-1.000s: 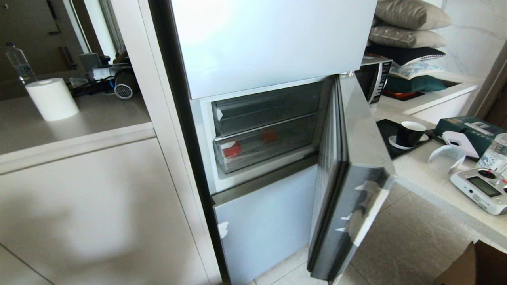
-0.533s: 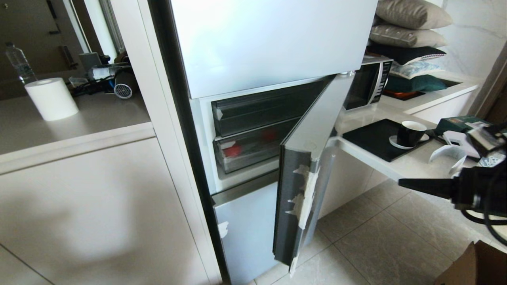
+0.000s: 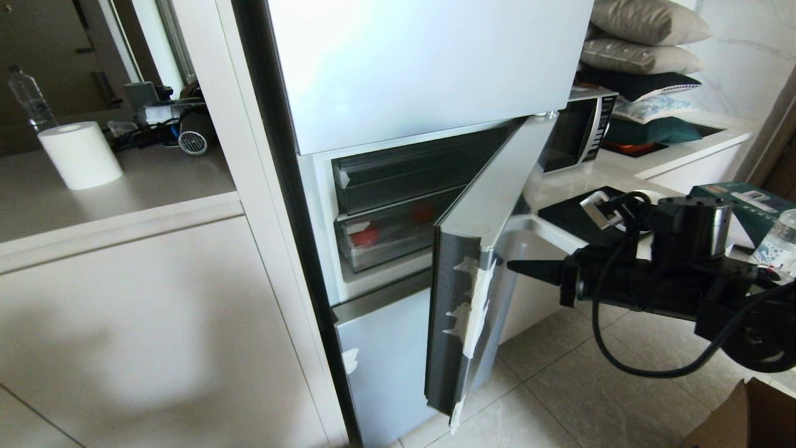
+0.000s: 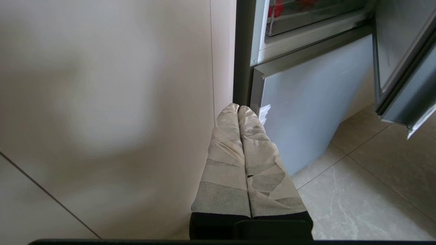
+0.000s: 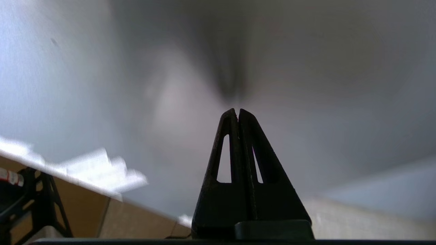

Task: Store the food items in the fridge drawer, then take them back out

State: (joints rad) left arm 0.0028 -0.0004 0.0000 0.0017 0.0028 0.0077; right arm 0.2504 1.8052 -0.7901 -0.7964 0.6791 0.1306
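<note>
The fridge drawer [image 3: 398,239] is the lower clear-fronted bin in the middle compartment, and it is pushed in. Two red food items [image 3: 365,235] [image 3: 424,213] show through its front, and they also show red in the left wrist view [image 4: 276,8]. The compartment door [image 3: 482,205] stands half swung across the opening and hides the drawer's right part. My right gripper [image 3: 513,266] is shut and empty, pointing left just off the door's outer face; its tips [image 5: 237,111] face the blurred grey panel. My left gripper [image 4: 238,108], with taped fingers, is shut and parked low beside the cabinet panel.
A second clear bin [image 3: 404,171] sits above the drawer, and a pale blue lower panel [image 3: 392,361] below. The right counter carries a microwave [image 3: 578,134], a black tray [image 3: 569,218], a green box [image 3: 740,199] and a bottle [image 3: 777,242]. A cardboard box [image 3: 746,417] stands on the tiled floor.
The compartment door has swung from wide open to half shut. My right arm has come in from the right, its shut gripper moving left towards the door.
</note>
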